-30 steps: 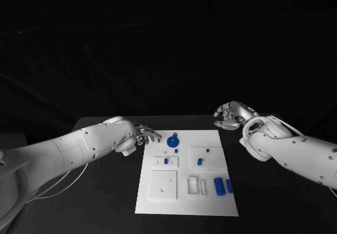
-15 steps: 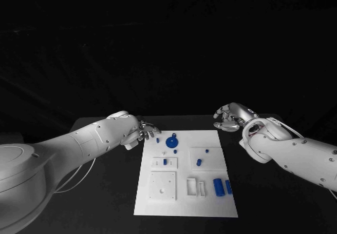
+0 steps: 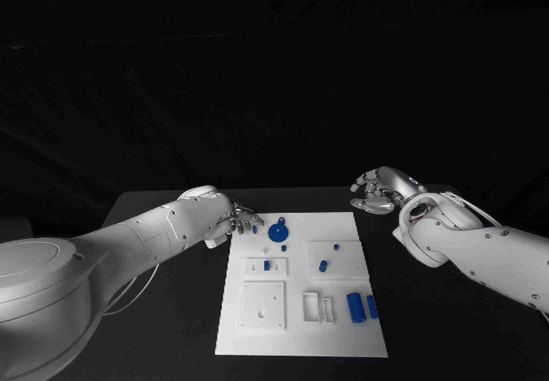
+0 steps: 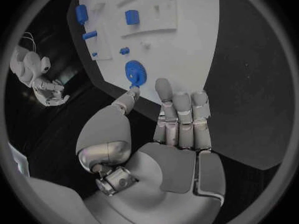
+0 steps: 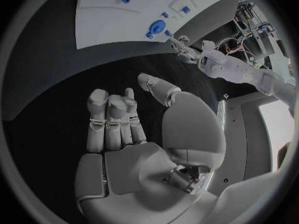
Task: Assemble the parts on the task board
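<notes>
The black table carries the white task board, laid lengthwise in the middle. The left hand is seen just off the board's far left corner, released, fingers apart and nothing held; in the left wrist view its fingers lie partly curled side by side, the thumb tip close to the blue gear part, touching or not cannot be told. The right hand is placed beyond the board's far right corner, well apart from the parts, fingers loosely curled, nothing grasped. The blue gear part lies at the board's far end, just beside the left hand. Two blue cylinders lie side by side near the board's right edge, toward the near end. Small blue pegs are set in the raised white blocks mid-board. No writing or labels can be read on board or parts.
</notes>
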Robot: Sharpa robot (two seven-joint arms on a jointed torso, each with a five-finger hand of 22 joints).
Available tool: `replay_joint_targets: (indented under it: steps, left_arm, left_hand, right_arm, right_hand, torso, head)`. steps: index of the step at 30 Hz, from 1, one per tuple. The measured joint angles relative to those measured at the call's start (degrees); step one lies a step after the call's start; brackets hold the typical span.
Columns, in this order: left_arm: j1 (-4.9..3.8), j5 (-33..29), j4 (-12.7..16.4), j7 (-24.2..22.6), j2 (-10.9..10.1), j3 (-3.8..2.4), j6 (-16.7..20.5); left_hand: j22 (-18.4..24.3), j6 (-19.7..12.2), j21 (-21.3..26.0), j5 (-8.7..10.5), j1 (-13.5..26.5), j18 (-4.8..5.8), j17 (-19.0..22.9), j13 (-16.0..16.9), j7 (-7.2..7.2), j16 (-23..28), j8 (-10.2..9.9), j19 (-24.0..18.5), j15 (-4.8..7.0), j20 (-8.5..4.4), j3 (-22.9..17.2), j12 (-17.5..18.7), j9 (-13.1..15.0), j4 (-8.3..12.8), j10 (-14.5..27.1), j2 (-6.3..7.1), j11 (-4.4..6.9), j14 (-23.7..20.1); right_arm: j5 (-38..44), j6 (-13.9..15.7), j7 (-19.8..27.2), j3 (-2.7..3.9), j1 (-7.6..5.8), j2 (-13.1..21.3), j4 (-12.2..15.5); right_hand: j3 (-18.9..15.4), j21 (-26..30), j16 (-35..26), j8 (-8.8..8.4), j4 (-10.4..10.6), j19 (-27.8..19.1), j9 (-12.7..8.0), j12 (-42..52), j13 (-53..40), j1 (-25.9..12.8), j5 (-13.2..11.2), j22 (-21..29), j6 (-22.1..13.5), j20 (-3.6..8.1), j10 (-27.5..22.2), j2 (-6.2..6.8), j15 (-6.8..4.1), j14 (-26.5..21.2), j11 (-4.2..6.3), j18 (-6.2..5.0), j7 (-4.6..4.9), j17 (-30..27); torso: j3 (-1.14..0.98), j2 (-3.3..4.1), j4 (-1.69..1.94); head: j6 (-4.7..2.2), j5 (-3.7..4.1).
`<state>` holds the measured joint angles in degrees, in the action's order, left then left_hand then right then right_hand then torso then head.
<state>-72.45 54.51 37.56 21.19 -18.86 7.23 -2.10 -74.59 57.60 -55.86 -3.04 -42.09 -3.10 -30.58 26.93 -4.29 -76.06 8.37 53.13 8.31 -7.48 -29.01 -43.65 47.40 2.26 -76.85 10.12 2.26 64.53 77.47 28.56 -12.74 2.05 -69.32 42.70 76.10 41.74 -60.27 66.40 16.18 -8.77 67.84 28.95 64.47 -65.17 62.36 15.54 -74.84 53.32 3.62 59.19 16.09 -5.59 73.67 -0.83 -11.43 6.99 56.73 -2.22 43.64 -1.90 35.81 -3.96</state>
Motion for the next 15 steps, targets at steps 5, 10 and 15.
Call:
replay_joint_targets:
  steps: [5, 10, 15]
  left_arm:
    - [0.03, 0.9, -0.3, 0.0, 0.0, 0.0, 0.0]
    - [0.03, 1.5, -0.5, 0.0, 0.1, -0.02, -0.1]
    - [0.05, 1.8, -1.6, 0.0, 0.9, -0.02, -0.4]
  left_hand:
    - [0.0, 0.0, 0.0, 0.0, 0.0, -0.01, 0.0, 0.0, 0.01, 0.0, 0.0, 0.0, 0.0, 0.0, 0.0, 0.0, 0.0, 0.0, 0.0, 0.0, 0.0, 0.0]
    - [0.0, 0.2, 0.0, 0.0, 0.0, 0.0, 0.0, 0.1, 0.32, 0.0, 0.0, 0.0, -0.01, 0.0, 0.2, 0.0, 0.0, -0.2, 0.0, 0.0, 0.0, 0.0]
    - [-0.1, 0.5, 0.0, 0.0, -0.3, 0.0, 0.0, 0.1, 0.42, 0.0, 0.2, 0.0, -0.01, 0.0, 0.2, -0.2, 0.0, -0.2, 0.2, -0.24, 0.18, 0.0]
  right_arm:
    - [-0.2, 0.0, 0.0, 0.17, -0.08, 0.0, 0.2]
    - [-0.3, 0.0, 0.1, 0.22, -0.09, 0.1, 0.2]
    - [-0.3, 0.0, 0.1, 0.25, -0.09, 0.0, 0.3]
  right_hand:
    - [-0.2, 0.1, -0.3, 0.0, 0.2, -0.1, 0.0, 0.0, 0.3, -0.1, 0.0, 0.0, -0.2, -0.07, 0.0, 0.13, 0.0, 0.0, 0.0, 0.0, 0.14, 0.0]
    - [-0.2, 0.2, -0.3, 0.0, 0.2, -0.1, 0.0, 0.0, 0.5, -0.1, 0.0, 0.0, -0.2, -0.07, 0.0, 0.13, 0.0, 0.0, 0.0, 0.0, 0.14, 0.0]
    - [-0.2, 0.2, -0.3, 0.0, 0.2, -0.1, 0.0, -0.2, 0.5, -0.1, 0.0, 0.0, -0.2, -0.07, 0.0, 0.13, 0.0, 0.0, 0.0, 0.0, 0.12, 0.0]
  torso:
    - [0.02, 0.34, -0.12]
    - [0.02, 0.59, -0.2]
    - [0.02, 0.68, -0.24]
  head:
    - [-0.13, -0.02]
    - [-0.18, -0.03]
    - [-0.17, 0.04]
